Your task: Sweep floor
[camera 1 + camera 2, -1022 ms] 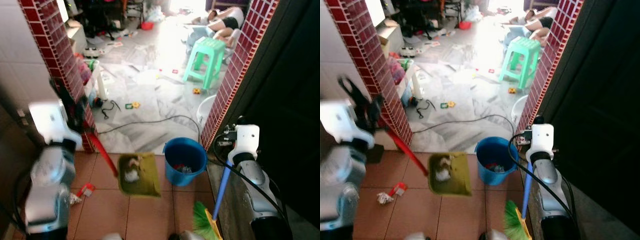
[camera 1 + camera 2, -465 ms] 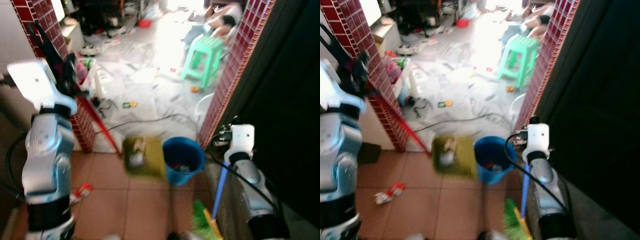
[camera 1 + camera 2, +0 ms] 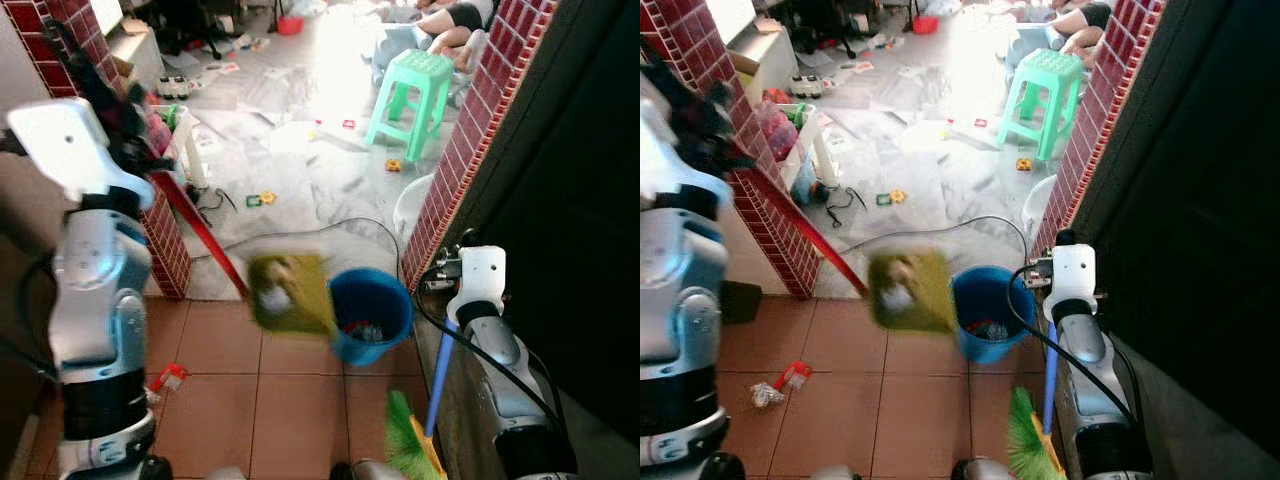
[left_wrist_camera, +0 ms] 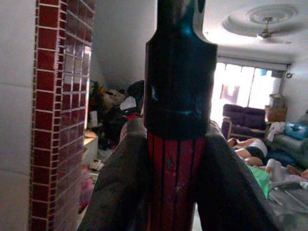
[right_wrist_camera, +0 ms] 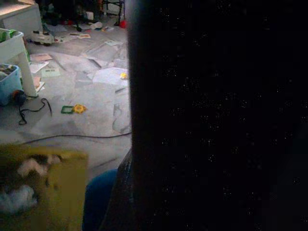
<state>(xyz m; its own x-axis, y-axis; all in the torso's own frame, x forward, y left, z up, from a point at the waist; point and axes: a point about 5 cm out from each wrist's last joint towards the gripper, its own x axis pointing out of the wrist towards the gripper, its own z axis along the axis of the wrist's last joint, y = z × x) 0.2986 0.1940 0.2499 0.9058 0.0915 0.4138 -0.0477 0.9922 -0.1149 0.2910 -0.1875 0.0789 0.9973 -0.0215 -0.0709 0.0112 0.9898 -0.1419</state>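
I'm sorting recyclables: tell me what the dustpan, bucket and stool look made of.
Dustpan: olive pan, likely matte plastic; red ribbed handle.
Bucket: blue, probably moulded plastic, smooth rim.
Stool: mint green, apparently one-piece moulded plastic, slightly glossy.

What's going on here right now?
The robot is mid-sweep. Its left claw grips the red handle of a green dustpan, which hangs loaded with scraps beside the blue bucket, seemingly about to be tipped in. The right arm holds a blue-handled broom, green bristles down on the tiles. A red scrap lies on the floor near the left arm. A person lies in the far room behind a green stool.
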